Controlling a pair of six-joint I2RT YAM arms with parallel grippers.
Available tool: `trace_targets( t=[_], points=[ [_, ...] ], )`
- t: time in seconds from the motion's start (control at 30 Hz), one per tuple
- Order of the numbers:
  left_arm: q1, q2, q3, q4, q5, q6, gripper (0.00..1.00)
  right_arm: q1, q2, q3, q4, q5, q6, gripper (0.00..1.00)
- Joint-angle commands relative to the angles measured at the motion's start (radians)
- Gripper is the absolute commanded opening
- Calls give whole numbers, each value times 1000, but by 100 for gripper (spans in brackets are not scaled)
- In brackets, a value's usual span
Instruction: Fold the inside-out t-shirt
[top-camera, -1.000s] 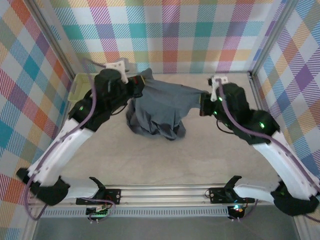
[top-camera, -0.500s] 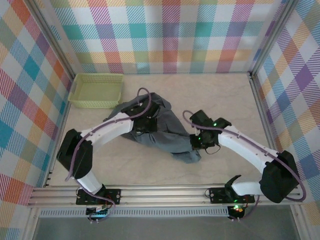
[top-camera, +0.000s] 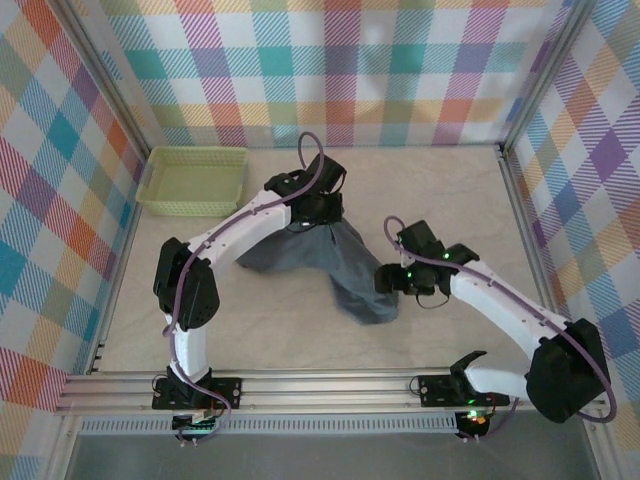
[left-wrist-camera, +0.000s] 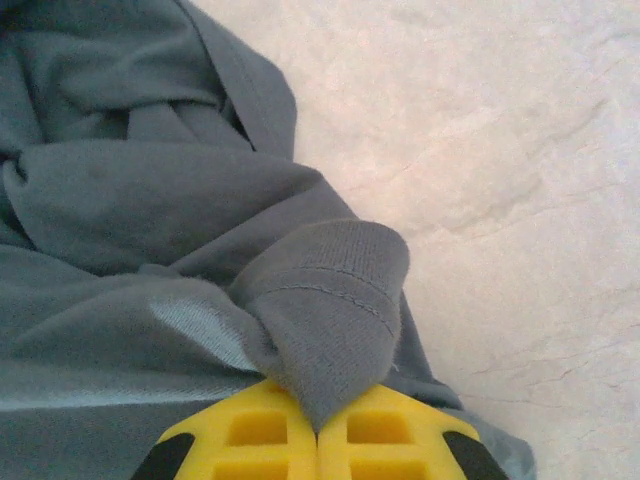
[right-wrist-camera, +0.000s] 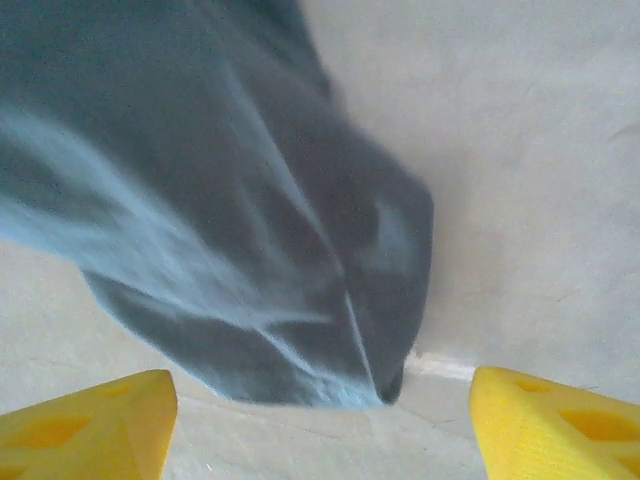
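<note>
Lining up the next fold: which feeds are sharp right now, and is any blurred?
Left wrist: sharp, stitching on the t-shirt crisp where the left gripper pinches it. Right wrist: cloth smeared by motion blur beyond the open right gripper. Top external: even light, soft shadows, no glare.

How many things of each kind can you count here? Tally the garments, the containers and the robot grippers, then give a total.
slate blue-grey cloth t-shirt: 1
pale yellow-green plastic mesh basket: 1
yellow-fingered grippers: 2, the left gripper and the right gripper
Total: 4
</note>
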Motion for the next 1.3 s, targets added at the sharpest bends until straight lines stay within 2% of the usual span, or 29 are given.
trace_targets(
  t=[0.0, 0.1, 0.23, 0.33, 0.53, 0.73, 0.97, 1.07, 1.1, 1.17, 1.27],
  points=[
    [10, -2, 92, -27, -20, 36, 0, 5, 40, -99, 104, -91, 59, 79],
    [10, 13, 152, -50, -3, 47, 0, 19, 98, -119, 198, -141, 73, 78],
    [10, 32, 178, -64, 15, 48, 0, 41, 204, -79, 251, -123, 74, 70],
    [10, 29, 174, -65, 12, 47, 0, 68, 266, -54, 290, -126, 72, 67],
    [15, 28, 177, -73, -7, 50, 0, 183, 264, -24, 361, -9, 98, 66],
    [24, 31, 175, -78, -4, 43, 0, 286, 310, -2, 437, 91, 152, 55],
    [25, 30, 172, -78, 2, 41, 0, 295, 421, 53, 420, 174, 178, 36],
    [27, 30, 172, -82, -4, 44, 0, 300, 434, 80, 369, 199, 178, 17],
    [29, 30, 173, -85, -11, 44, 0, 301, 416, 88, 335, 209, 175, 9],
    [35, 30, 175, -90, -39, 52, 0, 302, 341, 101, 247, 213, 168, 0],
    [45, 36, 176, -85, -112, 77, 0, 303, 164, 125, 110, 181, 139, 0]
  ],
)
